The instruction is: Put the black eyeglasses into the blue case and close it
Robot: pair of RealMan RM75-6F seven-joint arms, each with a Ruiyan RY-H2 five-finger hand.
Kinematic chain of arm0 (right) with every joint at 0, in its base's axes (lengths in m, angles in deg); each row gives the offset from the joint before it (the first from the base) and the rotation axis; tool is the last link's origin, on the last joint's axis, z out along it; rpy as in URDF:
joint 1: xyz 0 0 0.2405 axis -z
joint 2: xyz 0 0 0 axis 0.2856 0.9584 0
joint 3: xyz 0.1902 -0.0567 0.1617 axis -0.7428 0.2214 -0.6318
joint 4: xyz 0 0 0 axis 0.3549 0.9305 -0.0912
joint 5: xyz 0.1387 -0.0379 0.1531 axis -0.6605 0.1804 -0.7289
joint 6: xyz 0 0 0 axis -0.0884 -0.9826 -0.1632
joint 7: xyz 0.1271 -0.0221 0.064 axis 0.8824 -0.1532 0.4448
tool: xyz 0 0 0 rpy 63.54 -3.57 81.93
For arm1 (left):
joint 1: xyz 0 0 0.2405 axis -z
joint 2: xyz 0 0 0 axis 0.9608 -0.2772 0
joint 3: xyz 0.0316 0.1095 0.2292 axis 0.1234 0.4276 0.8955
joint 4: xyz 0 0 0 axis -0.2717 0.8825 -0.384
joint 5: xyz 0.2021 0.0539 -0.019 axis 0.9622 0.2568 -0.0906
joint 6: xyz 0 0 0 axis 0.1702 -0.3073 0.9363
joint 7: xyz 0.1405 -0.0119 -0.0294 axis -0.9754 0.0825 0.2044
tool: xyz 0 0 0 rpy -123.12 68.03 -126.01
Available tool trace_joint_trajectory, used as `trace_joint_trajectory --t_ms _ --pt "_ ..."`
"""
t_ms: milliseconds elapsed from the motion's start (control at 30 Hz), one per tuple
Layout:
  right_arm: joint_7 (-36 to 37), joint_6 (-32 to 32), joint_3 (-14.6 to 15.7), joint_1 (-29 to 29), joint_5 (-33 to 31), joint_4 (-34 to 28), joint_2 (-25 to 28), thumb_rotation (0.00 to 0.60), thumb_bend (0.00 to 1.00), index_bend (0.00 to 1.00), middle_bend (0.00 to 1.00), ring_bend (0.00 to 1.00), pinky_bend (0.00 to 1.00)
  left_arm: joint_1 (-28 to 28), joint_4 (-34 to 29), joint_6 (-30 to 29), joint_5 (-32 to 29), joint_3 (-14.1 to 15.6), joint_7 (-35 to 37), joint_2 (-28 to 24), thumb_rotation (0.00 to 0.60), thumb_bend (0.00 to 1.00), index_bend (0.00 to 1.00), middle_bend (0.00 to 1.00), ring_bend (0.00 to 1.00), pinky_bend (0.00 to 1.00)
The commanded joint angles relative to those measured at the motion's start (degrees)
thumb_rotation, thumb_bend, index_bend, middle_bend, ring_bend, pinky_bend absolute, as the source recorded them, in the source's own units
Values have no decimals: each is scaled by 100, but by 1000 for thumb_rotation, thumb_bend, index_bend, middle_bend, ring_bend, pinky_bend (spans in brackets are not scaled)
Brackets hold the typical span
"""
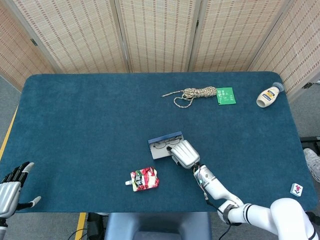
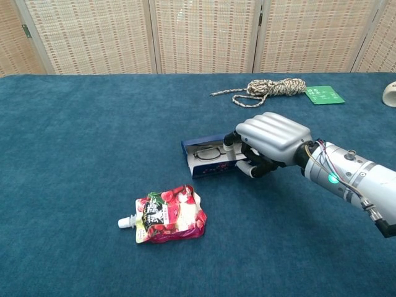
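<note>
I am seeing my right hand [image 2: 272, 141] wrapping around the right end of the blue case [image 2: 209, 162], its fingers curling over the top edge while the thumb is tucking under the front flap, so it is gripping the case rather than resting open. The case is sitting near the middle of the blue table [image 1: 75, 115], half folded, its flap tilting up toward the raised back wall. The black eyeglasses [image 2: 207, 153] are lying inside it, just left of my fingertips, lenses showing in the gap that is left open. My left hand [image 1: 11, 187] is hanging off the near left corner of the table with its fingers spread, holding nothing. A red snack pouch [image 2: 164, 213] is lying in front of the case, a little to its left and apart from it.
</note>
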Motion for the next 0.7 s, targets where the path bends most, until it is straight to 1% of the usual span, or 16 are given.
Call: trace_joint_trajectory --t_ms 33,200,300,367,567,633,700 --pt "18 -2 -4 -3 0 15 -5 600 513 513 858 1000 918 5 16 6 2 -3 8 5 600 195 78 101 121 233" --pt "85 -95 9 23 62 -120 110 600 537 613 875 1000 918 2 26 -4 1 -8 26 2 600 195 77 101 121 233" --pt "97 -169 39 80 99 -368 328 600 538 641 882 1000 918 0 27 -10 9 -7 33 -4 600 194 77 101 121 233" --pt "71 -181 75 123 109 -590 522 600 538 650 885 1000 918 1 23 -14 18 -7 35 -5 600 195 78 101 121 232" --pt "-277 -85 256 266 75 -1582 1370 600 541 653 886 1000 918 24 9 -19 80 -9 40 12 600 195 77 101 121 233" --pt "-405 -33 292 295 29 -1840 1593 600 543 653 886 1000 918 30 12 -13 87 -7 43 15 600 195 77 101 121 233" --pt "-506 -6 281 299 -18 -1962 1690 600 544 653 886 1000 918 34 15 0 79 -7 48 19 600 195 77 101 121 233"
